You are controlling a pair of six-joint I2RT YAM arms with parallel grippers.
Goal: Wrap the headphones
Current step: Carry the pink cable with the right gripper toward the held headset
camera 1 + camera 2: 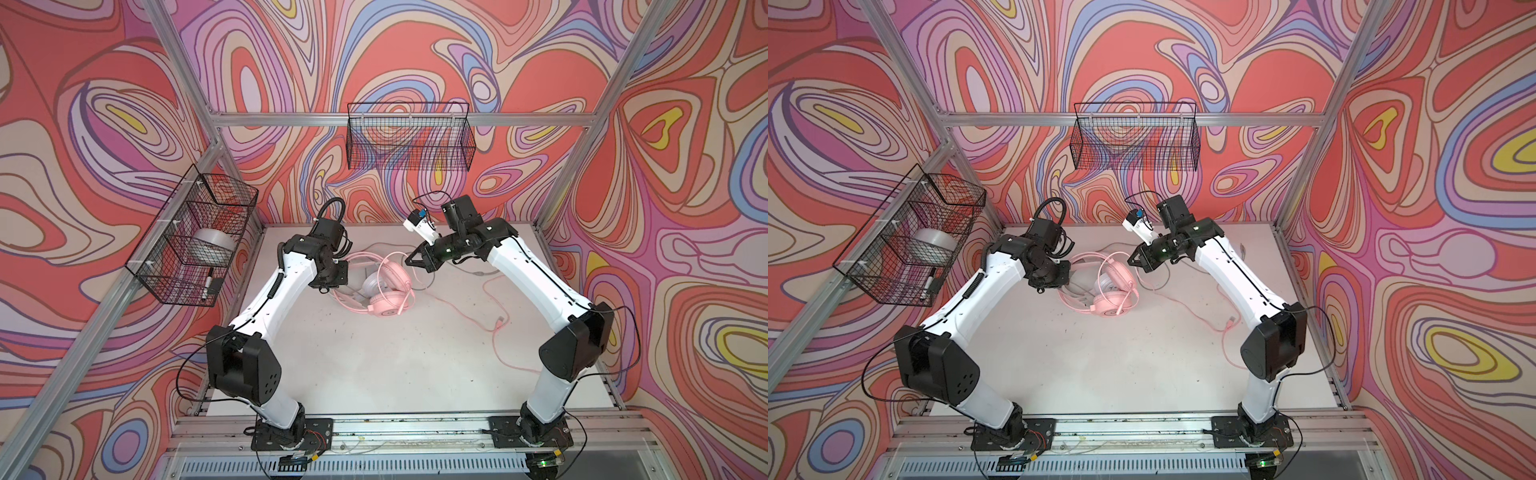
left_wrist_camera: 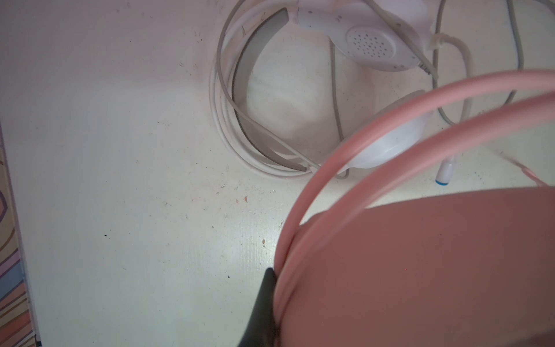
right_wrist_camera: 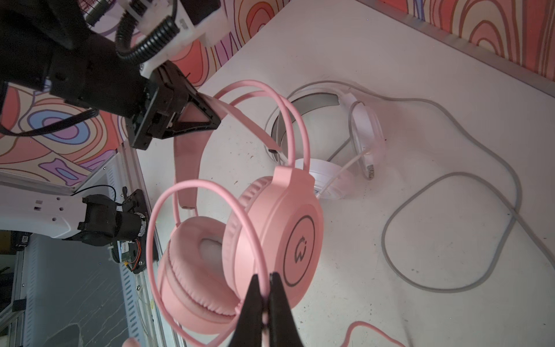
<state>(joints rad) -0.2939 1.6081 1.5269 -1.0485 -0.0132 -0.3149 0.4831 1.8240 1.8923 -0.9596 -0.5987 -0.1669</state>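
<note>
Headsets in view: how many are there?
2. The pink headset is at centre, its band in the left gripper; the white headset lies flat beside it, partly covered. No others visible.

Swirling walls (image 1: 415, 62) of red, pink, lilac and yellow close in on three sides, braced by a silver aluminium frame (image 1: 291, 119). The white tabletop (image 1: 374, 365) is scuffed and evenly lit. A black wire basket (image 1: 409, 141) hangs on the far wall. Another basket (image 1: 166, 274) on the left holds what may be a tape roll (image 1: 212, 245).
</note>
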